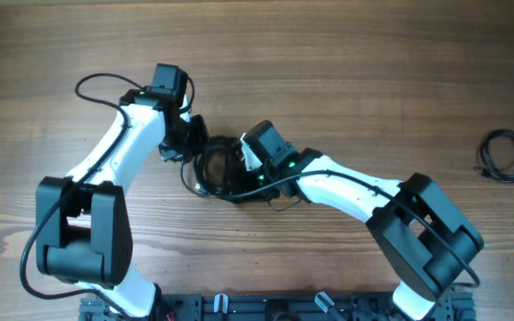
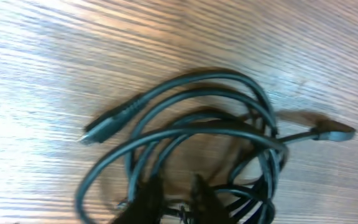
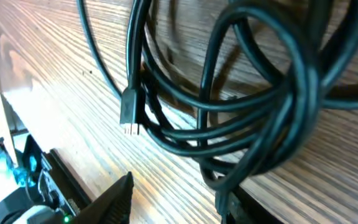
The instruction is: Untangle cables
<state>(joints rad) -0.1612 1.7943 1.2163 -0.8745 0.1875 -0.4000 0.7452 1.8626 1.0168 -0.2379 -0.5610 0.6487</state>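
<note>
Right gripper [image 3: 174, 194] spread beside the tangled cables [image 3: 300, 93]; left gripper [image 2: 174, 200] at the same coil, state unclear

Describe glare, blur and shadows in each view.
Overhead: sharp and evenly lit, with soft shadows on the table. Left wrist: motion-blurred cables, strong glare on the table at left. Right wrist: cables close and fairly crisp, glare streaks at lower left.

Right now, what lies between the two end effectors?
The tangled cables, bunched on the table between the left end effector and right end effector; the overhead view shows it.
</note>
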